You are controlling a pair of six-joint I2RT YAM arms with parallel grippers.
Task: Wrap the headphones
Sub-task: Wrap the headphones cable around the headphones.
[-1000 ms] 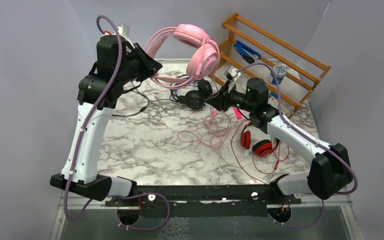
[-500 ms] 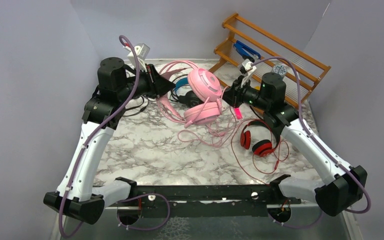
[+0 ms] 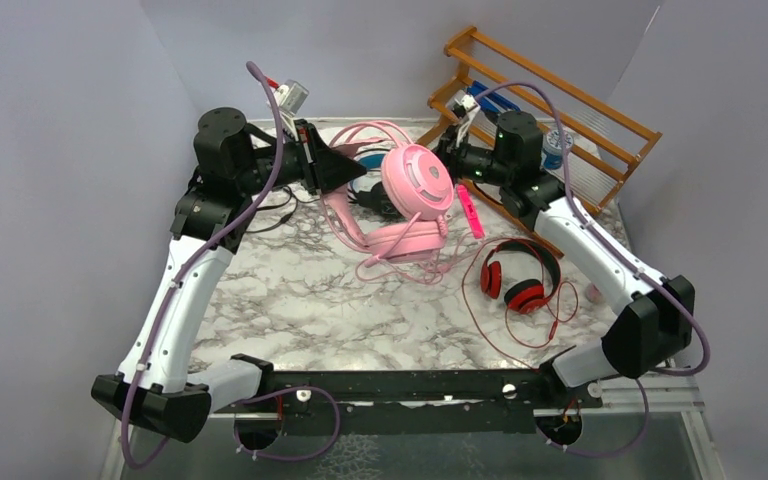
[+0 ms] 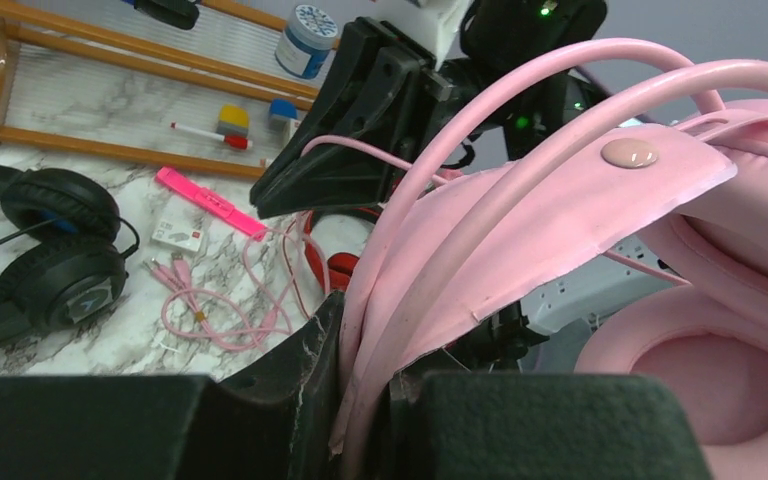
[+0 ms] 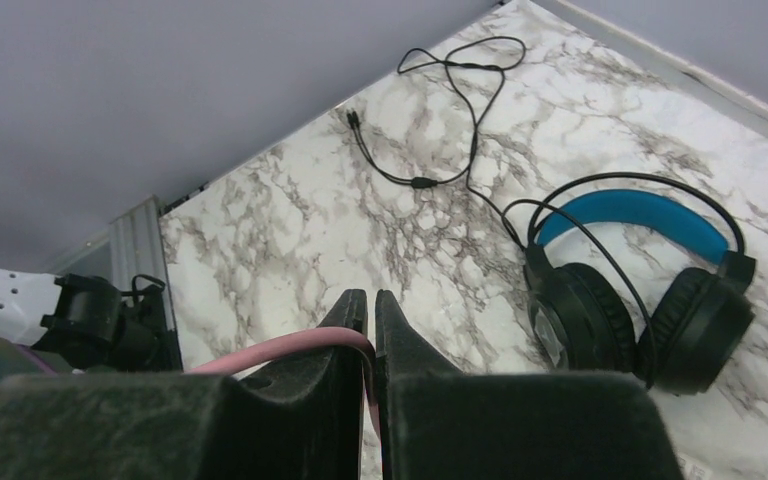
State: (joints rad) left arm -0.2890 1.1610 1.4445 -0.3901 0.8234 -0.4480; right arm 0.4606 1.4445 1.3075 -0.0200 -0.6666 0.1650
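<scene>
Pink headphones, headband clamped in left pincer, pink cable pinched by right pincer (black-and-blue pair behind)

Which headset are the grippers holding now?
The pink one: left gripper clamps its band, right gripper pinches its cable. The black-blue one and red one lie free.

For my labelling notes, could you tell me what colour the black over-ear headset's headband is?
The headband is blue, shown best in the right wrist view.
</scene>
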